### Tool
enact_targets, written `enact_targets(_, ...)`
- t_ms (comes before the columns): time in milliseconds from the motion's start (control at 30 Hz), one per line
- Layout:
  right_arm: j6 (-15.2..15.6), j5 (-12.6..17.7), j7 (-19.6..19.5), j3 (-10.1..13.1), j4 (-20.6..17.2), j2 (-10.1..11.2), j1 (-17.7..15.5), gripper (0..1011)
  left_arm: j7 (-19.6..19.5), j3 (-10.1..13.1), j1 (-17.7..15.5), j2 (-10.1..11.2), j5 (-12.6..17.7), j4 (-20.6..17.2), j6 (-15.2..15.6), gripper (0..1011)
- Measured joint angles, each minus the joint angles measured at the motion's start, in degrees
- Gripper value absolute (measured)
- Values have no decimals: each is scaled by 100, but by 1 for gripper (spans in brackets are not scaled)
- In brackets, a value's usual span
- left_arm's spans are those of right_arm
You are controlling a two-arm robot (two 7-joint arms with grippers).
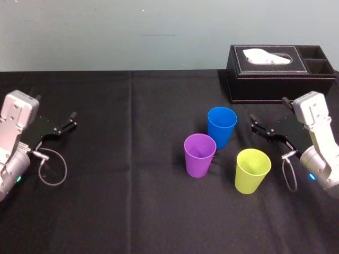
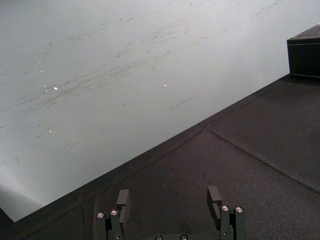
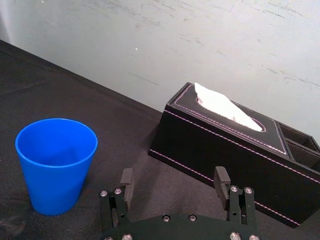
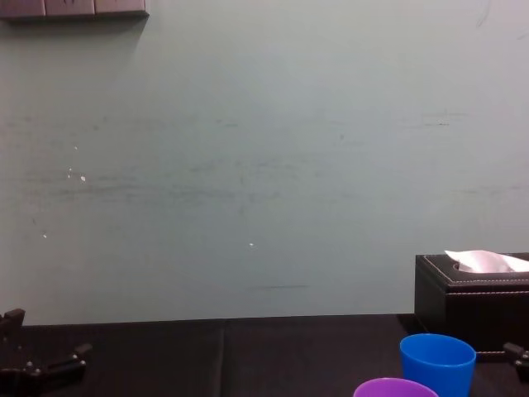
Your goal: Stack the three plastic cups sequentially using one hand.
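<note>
Your right gripper (image 1: 256,125) — spread, empty — sits just right of the upright blue cup (image 1: 222,126); left gripper (image 1: 69,120) idles, spread, near the worktop's left edge.

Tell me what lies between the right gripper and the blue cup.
Only bare black tablecloth. The head view shows the open right gripper just apart from the blue cup, with nothing in the gap; the right wrist view agrees.
</note>
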Motion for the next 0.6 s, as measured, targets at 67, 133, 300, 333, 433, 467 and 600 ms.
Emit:
enact_targets(67, 0, 0, 0, 0, 0, 0, 0, 1000, 0, 0, 0, 0, 0, 0, 0, 1011)
enact_targets(133, 0, 0, 0, 0, 0, 0, 0, 1000, 0, 0, 0, 0, 0, 0, 0, 1011)
enact_targets(300, 0, 0, 0, 0, 0, 0, 0, 1000, 0, 0, 0, 0, 0, 0, 0, 1011)
enact_targets(333, 0, 0, 0, 0, 0, 0, 0, 1000, 0, 0, 0, 0, 0, 0, 0, 1011)
enact_targets(433, 0, 0, 0, 0, 0, 0, 0, 1000, 0, 0, 0, 0, 0, 0, 0, 1011)
enact_targets(467, 0, 0, 0, 0, 0, 0, 0, 1000, 0, 0, 0, 0, 0, 0, 0, 1011)
enact_targets(600, 0, 0, 0, 0, 0, 0, 0, 1000, 0, 0, 0, 0, 0, 0, 0, 1011)
